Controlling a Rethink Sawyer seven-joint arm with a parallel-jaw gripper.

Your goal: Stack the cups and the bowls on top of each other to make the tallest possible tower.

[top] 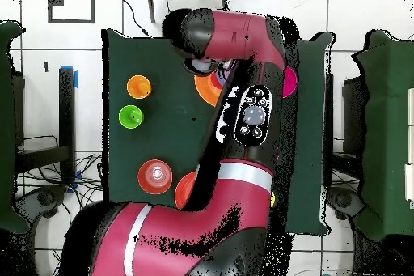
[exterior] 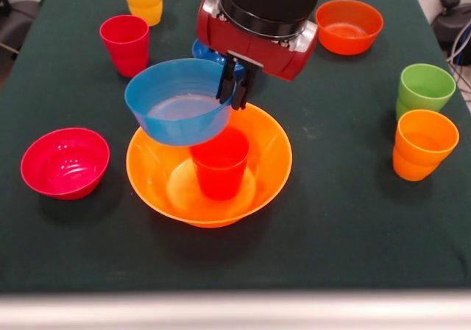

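Gripper (exterior: 236,87) jaws pinched on right rim of light blue bowl (exterior: 179,102), held aloft, offset up-left of red-orange cup (exterior: 220,162) standing upright inside large orange bowl (exterior: 265,149) on counter; overhead view blocked by arm.

Glossy smooth plastic cups (exterior: 125,44) and bowls (exterior: 65,162); matt green cloth table (exterior: 346,197)
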